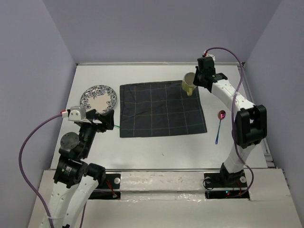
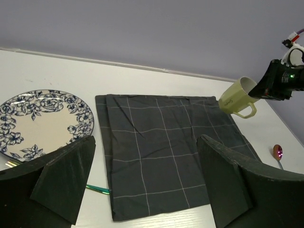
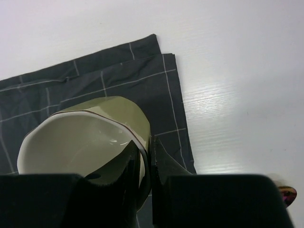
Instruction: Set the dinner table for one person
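Right gripper is clamped on the rim of the olive mug, one finger inside the cup and one outside. The mug is tilted, not upright, at the far-right corner of the dark grid cloth. Can't tell from any view whether its base touches the cloth. Left gripper has its fingers spread wide with nothing between them. It sits just off the cloth's left edge, toward the near end, facing across the cloth. Dinner table is the white top under everything; the cloth lies flat roughly mid-table, with some creases near its far-left corner. Blue floral plate sits on the table left of the cloth, beside its far-left corner, close to the cloth but not touching it. Spoon with a pink bowl and blue handle lies right of the cloth, near its near-right corner and clear of it, bowl pointing away from the arm bases. A thin green utensil lies just off the cloth's left edge, mostly hidden under the left fingers, so type unclear.
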